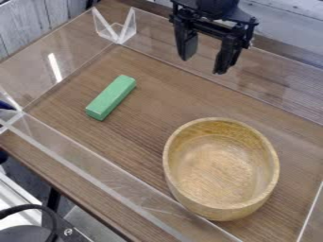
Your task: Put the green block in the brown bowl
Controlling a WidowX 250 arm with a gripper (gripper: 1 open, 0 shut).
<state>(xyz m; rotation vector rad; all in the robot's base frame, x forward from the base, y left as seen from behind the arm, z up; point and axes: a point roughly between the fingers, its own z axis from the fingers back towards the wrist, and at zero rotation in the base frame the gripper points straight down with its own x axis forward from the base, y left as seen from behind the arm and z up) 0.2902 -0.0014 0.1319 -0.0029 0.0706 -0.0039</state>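
The green block [111,97] lies flat on the wooden table, left of centre, its long side running diagonally. The brown bowl [222,167] stands upright at the lower right, with nothing inside it. My gripper [207,54] hangs at the top of the view, pointing down, its two dark fingers spread apart with nothing between them. It is above and to the right of the block and behind the bowl, touching neither.
A clear acrylic wall [76,156] borders the table along the front and left. A small clear bracket [116,26] stands at the back left corner. A black cable [38,222] shows below the table edge.
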